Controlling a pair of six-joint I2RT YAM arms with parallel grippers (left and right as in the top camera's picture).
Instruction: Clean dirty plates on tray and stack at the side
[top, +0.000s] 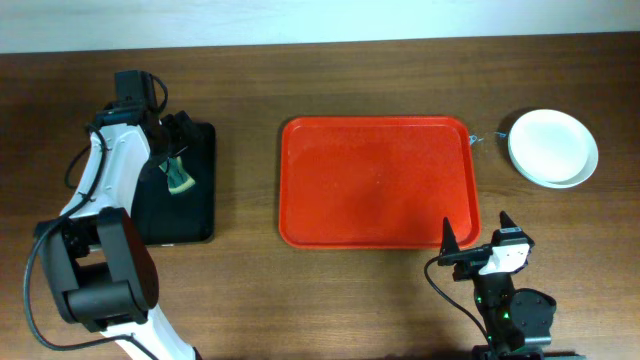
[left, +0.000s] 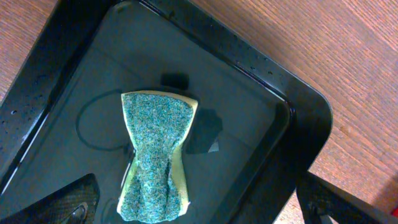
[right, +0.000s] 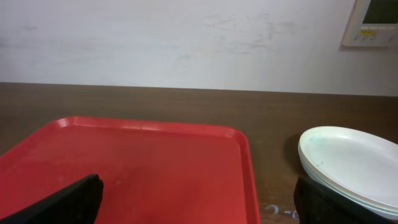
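At the left, the left claw (left: 199, 190) hangs above the narrow black plastic tray (top: 200, 225). Its fingers (left: 65, 202) are spread wide and grip nothing. The teal-and-yellow scouring sponge (left: 155, 155) lies in that tray, below the claw and clear of both fingers.

The large red rectangular plastic tray (top: 378, 180) sits in the centre of the brown wooden worktop (top: 250, 300). The right claw (top: 477, 237) stands at the tray's near right corner and faces across it. Its jaws are wide apart with nothing between them.

The round shallow plates (top: 553, 147) sit stacked on the worktop just beyond the tray's far right corner. The white one is on top, and the lower rims barely show. The stack is well apart from the right claw, ahead of it and to its right.
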